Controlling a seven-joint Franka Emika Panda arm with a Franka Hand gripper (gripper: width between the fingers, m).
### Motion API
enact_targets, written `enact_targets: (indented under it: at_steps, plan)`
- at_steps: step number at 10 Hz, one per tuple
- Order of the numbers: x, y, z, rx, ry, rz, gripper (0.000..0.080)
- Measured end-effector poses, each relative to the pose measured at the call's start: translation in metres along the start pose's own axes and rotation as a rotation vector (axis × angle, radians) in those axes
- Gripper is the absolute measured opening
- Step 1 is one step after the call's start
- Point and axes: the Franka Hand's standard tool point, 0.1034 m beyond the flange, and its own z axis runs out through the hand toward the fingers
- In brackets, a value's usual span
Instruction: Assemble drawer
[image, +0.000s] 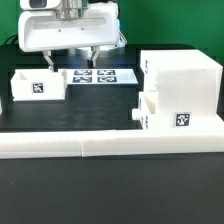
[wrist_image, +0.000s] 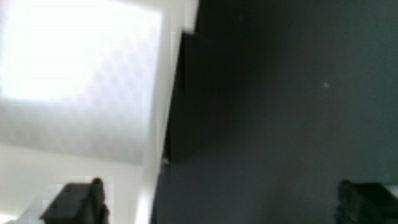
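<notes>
A: Where do things stand?

B: Housing (image: 182, 92) sits at the exterior view's right, against the long bar (image: 110, 146). One tray (image: 151, 110) looks partly slid into its front, knob (image: 134, 116) sticking out. A second tray (image: 36, 86) sits loose at the exterior view's left, well apart from the housing. Marker board (image: 92, 76) lies flat between them, toward the back.

A: And the claw?

B: Gripper (image: 84, 57) hangs over the loose tray's right end wall. Spread wide, nothing between the fingers, touching nothing. The wrist view backs that up: both fingertips (wrist_image: 75, 201) at the frame edges, only dark table and a blurred white part (wrist_image: 89, 80) beyond them. That white part is the loose tray.

A: Step in hand?

B: My guess: fetching the loose tray. You'd do well to come down square over one tray wall, fingers straddling it, not the knob. Grip low enough that it won't tilt when lifted. Keep the tray level on the way across, and line it up with the housing's opening before pushing in.

A: Risk?

B: Thin wall, smooth plastic; it may slip or rotate in the grasp.
</notes>
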Motion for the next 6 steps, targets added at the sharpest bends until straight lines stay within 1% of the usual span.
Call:
enact_targets:
  at_steps: [2,3,4,6]
  plan:
    - [-0.022,-0.001,0.010,0.002,-0.019,0.015,0.0649]
    - [-0.033,0.003,0.019,-0.005,-0.012,0.003,0.0649]
    - [-0.040,0.007,0.026,-0.001,-0.020,0.002,0.0649]
    - [-0.037,0.006,0.025,-0.002,-0.016,-0.006,0.0649]
